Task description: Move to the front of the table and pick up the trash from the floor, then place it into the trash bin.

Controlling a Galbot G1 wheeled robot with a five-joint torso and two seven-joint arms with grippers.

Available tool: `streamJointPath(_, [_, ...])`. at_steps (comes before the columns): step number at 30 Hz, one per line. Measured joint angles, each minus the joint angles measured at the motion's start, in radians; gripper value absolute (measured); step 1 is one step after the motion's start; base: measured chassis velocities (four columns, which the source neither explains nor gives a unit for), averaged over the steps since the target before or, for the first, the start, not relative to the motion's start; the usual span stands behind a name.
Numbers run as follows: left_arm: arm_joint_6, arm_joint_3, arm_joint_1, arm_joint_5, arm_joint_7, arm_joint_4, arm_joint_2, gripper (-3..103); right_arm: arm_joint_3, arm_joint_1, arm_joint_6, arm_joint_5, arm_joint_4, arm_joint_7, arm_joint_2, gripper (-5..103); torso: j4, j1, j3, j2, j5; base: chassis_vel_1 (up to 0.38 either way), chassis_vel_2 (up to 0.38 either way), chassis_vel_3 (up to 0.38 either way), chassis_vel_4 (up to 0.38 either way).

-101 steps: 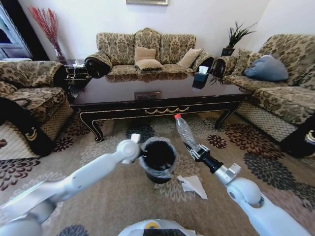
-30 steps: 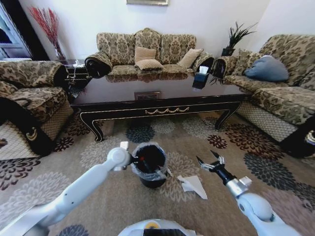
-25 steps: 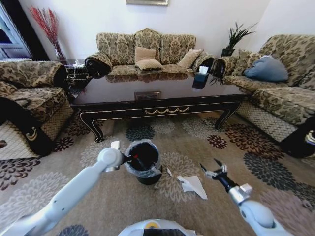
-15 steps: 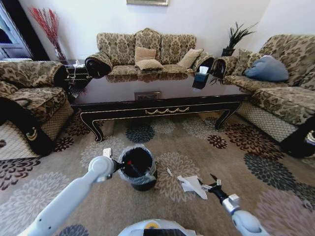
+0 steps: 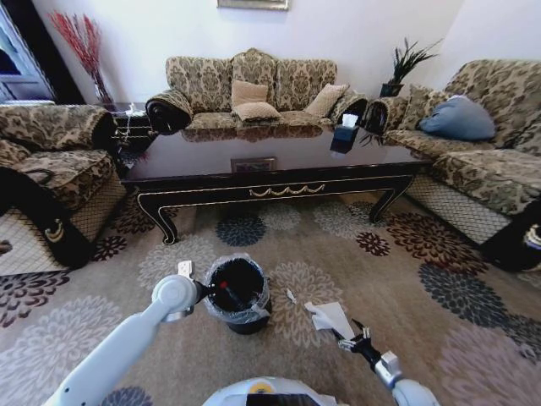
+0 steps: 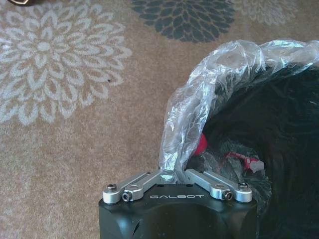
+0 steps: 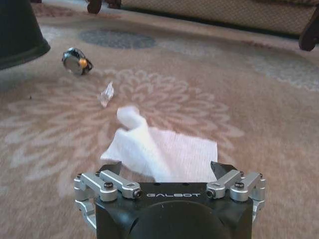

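We're parked in front of the table point(image 5: 279, 161), and red-capped litter already lies inside the trash bin point(image 5: 237, 292), so part of the job looks done. Our left gripper point(image 6: 174, 175) is clamped shut on the bin's plastic liner at the rim. Our right gripper point(image 7: 169, 172) sits low with its jaws spread wide and empty, the white paper sheet point(image 7: 159, 149) on the carpet just ahead between the fingertips. 2 smaller scraps point(image 7: 106, 93) lie beyond, near the bin. What's deeper in the bin is lost in shadow.
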State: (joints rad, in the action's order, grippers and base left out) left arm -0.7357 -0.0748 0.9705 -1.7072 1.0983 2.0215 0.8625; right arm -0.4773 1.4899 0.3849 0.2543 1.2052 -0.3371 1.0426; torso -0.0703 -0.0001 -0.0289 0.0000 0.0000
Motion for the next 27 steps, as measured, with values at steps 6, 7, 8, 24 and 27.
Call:
streamJointPath(6, [0.0,0.0,0.002,0.0,0.0,0.002,-0.008,0,0.026,-0.048,0.003,-0.002,-0.054,-0.001,-0.002,92,0.0003,0.0,0.0,0.0,0.0,0.0,0.0,0.0,0.0])
streamJointPath(7, [0.0,0.0,0.002,0.0,0.0,0.003,-0.009,0,0.033,-0.058,0.002,-0.002,-0.063,-0.001,-0.002,88,0.0003,0.0,0.0,0.0,-0.0001,0.0,0.0,0.0,0.0])
streamJointPath(8, [0.0,0.0,0.002,0.0,0.0,0.003,-0.009,0,0.033,-0.058,0.002,-0.002,-0.063,-0.001,-0.002,88,0.0003,0.0,0.0,0.0,-0.0001,0.0,0.0,0.0,0.0])
streamJointPath(24, [0.0,0.003,-0.001,0.0,0.0,0.006,-0.01,0,0.057,-0.099,-0.011,0.009,-0.123,0.004,-0.001,27,0.0002,0.0,0.0,0.0,0.0,0.0,0.0,0.0,0.0])
streamJointPath(27, [0.0,0.005,-0.002,0.0,0.0,0.008,-0.007,0,0.054,-0.094,-0.012,0.01,-0.115,0.005,-0.002,22,0.0001,0.0,0.0,0.0,0.0,0.0,0.0,0.0,0.0])
